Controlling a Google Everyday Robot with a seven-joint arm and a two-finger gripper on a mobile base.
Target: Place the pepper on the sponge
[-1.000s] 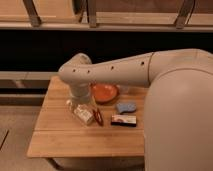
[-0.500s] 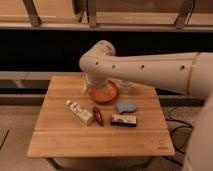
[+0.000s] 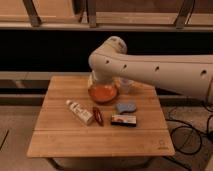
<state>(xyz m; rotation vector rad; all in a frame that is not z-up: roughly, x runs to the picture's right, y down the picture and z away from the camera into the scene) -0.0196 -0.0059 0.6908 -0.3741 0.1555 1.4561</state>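
there — pincer [image 3: 125, 86] above bowl [image 3: 102, 93], at rear table [image 3: 60, 142] edge.

One elevated camera faces the table [image 3: 60, 135] from its front, jaws high above the bowl [image 3: 103, 93].

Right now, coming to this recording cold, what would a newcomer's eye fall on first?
First, the big white arm, which spans the picture from the right, with its claw down over the orange bowl at the back of the wooden table. Next, the small cluster in front: a white bottle with the dark-red pepper beside it. To their right are the light-blue sponge and a dark box.
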